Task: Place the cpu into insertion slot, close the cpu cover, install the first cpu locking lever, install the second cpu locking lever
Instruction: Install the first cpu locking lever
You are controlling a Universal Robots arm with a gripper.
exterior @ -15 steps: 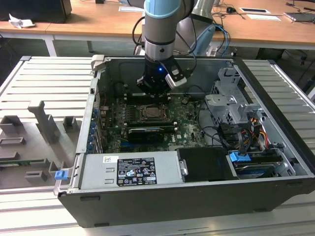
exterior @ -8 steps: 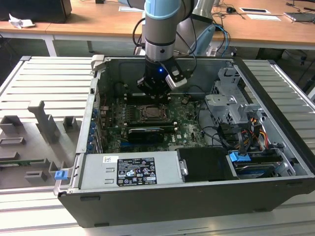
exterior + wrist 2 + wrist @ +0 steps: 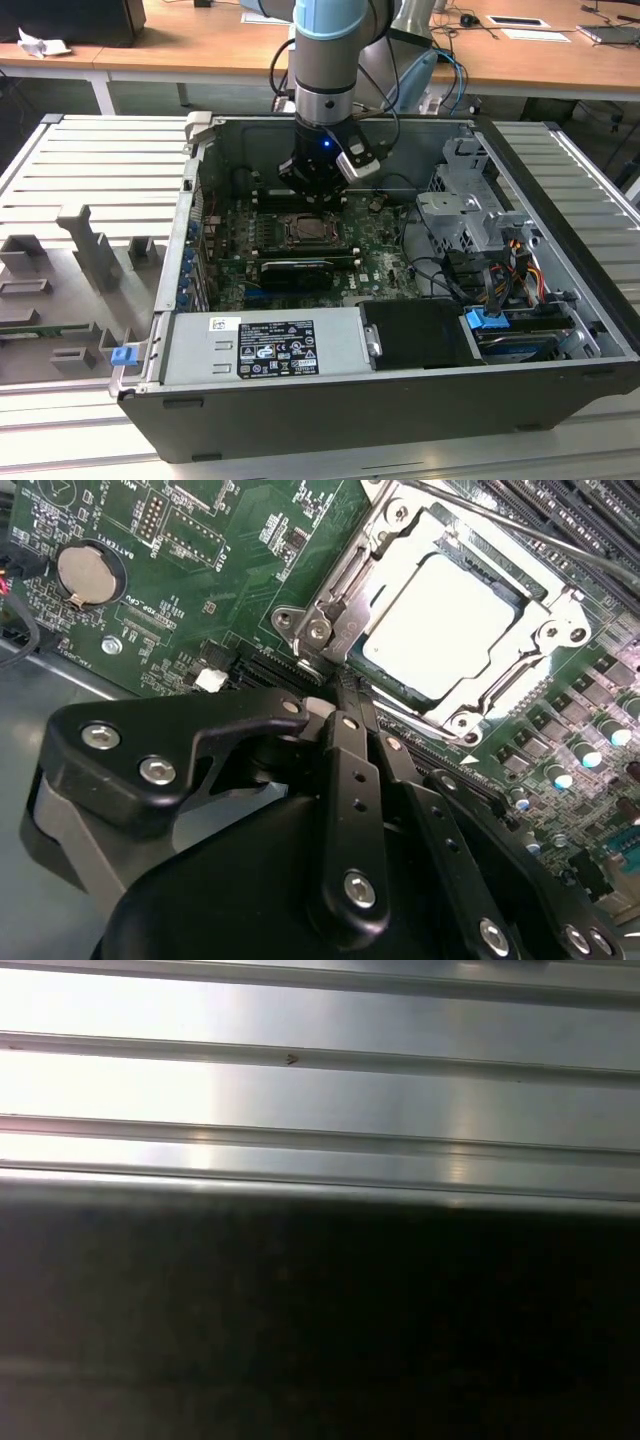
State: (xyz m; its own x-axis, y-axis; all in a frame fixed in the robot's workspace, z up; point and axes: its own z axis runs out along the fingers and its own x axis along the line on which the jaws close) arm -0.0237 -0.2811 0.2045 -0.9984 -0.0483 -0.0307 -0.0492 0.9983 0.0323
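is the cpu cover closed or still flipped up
Closed. In the second wrist view the cpu cover lies flat as a silver frame around the cpu, whose face shows through its window.

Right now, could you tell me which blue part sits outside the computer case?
The blue clip at the exterior view's left, sticking out from the case's corner; the other blue parts sit inside the case.

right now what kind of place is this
Likely a robotics lab or electronics assembly workbench. An opened computer case sits on a ribbed metal table, the arm's pincer hangs over its green motherboard, and wooden desks stand behind.
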